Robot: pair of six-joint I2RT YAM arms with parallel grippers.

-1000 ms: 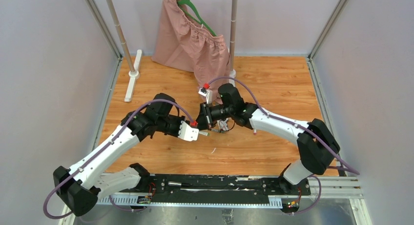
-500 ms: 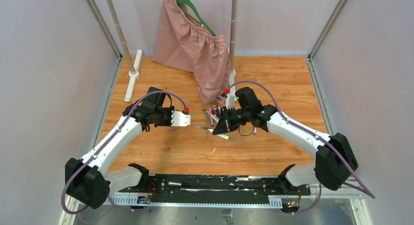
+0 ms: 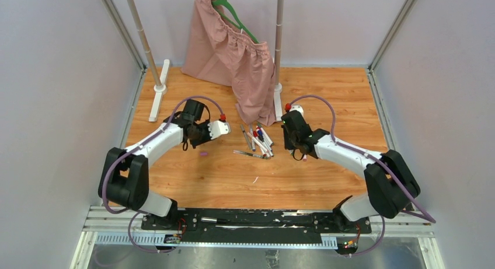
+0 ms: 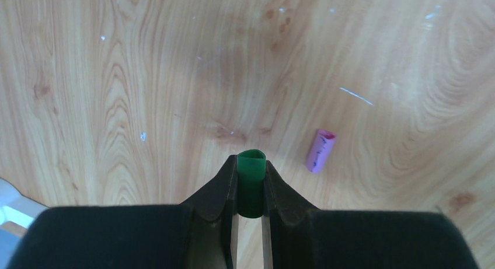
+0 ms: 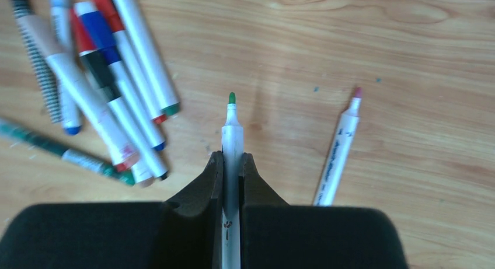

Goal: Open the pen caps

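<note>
1. the left gripper (image 4: 250, 184) is closed narrow on a green cap (image 4: 251, 161). it pinches the cap across its sides, and the cap's open mouth pokes past the fingertips toward 12 o'clock in the left wrist view.
2. the right gripper (image 5: 232, 164) is clamped almost fully closed on a green pen (image 5: 232, 126). the pen's bare tip points to 12 o'clock in the right wrist view, so this pen looks uncapped already.
3. the step in hand is probably laying both parts down on the wooden table (image 4: 117, 76).
4. for the cap, a pink cap (image 4: 320, 150) lies at about 2 o'clock from the green one, apart from it. the left arm would do well to lower close to the wood before releasing, since a short round cap will likely bounce or roll. it should land near the pink cap, not on it.
5. for the pen, an uncapped pink pen (image 5: 338, 155) lies at 3 o'clock, just beside the right gripper. laying the green pen alongside it makes sense. the pen should be kept off the pile of capped pens (image 5: 111, 94) at 10 o'clock, so finished and unfinished ones do not mix.
6. the jaws should part only a little, then lift straight up, so the round barrel is not dragged or flicked.
</note>
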